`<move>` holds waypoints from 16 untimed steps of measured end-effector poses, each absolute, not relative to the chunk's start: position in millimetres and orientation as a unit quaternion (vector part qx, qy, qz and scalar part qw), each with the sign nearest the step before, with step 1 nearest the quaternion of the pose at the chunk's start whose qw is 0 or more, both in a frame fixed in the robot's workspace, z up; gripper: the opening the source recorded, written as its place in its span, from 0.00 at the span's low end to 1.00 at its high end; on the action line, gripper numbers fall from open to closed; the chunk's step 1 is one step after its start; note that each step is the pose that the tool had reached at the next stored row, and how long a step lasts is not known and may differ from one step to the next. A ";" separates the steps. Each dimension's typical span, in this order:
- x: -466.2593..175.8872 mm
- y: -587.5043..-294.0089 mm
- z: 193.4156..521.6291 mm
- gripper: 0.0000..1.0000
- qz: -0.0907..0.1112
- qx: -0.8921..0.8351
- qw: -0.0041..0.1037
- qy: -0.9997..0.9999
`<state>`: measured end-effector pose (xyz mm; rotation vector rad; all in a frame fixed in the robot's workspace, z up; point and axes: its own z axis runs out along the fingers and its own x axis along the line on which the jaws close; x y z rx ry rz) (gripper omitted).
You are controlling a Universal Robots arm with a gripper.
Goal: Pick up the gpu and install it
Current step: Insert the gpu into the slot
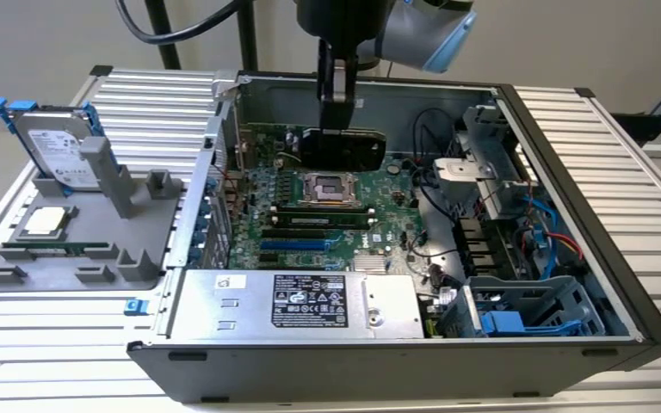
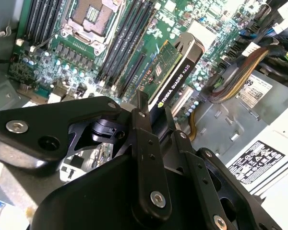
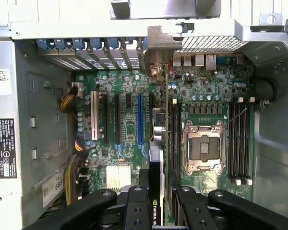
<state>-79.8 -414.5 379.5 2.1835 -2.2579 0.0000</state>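
Clamping gpu (image 1: 344,148) edge-on, gripper (image 1: 336,120) above motherboard (image 1: 307,225), clear of case walls (image 1: 606,215)

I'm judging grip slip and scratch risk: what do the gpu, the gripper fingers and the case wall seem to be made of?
The gpu: green circuit board, likely fibreglass laminate, with a matte black shroud that looks like plastic. Gripper fingers: black, faintly glossy, bolted links, probably anodised metal, though hard plastic is possible. Case wall: dull grey sheet metal, bare and unpainted.

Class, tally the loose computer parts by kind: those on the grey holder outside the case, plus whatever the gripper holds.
Hard drive: 1
CPU chip: 1
Memory stick: 1
GPU, held by the gripper: 1
Total: 4
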 end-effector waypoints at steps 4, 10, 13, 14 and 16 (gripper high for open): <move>-79.8 -414.6 377.7 0.00 0.000 0.695 0.000 -0.719; -79.8 -414.5 375.1 0.00 0.000 0.695 0.000 -0.719; -79.8 -414.5 373.7 0.00 0.000 0.695 0.000 -0.719; -79.8 -414.5 373.2 0.00 0.000 0.695 0.000 -0.719; -79.8 -414.5 372.3 0.00 0.000 0.695 0.000 -0.719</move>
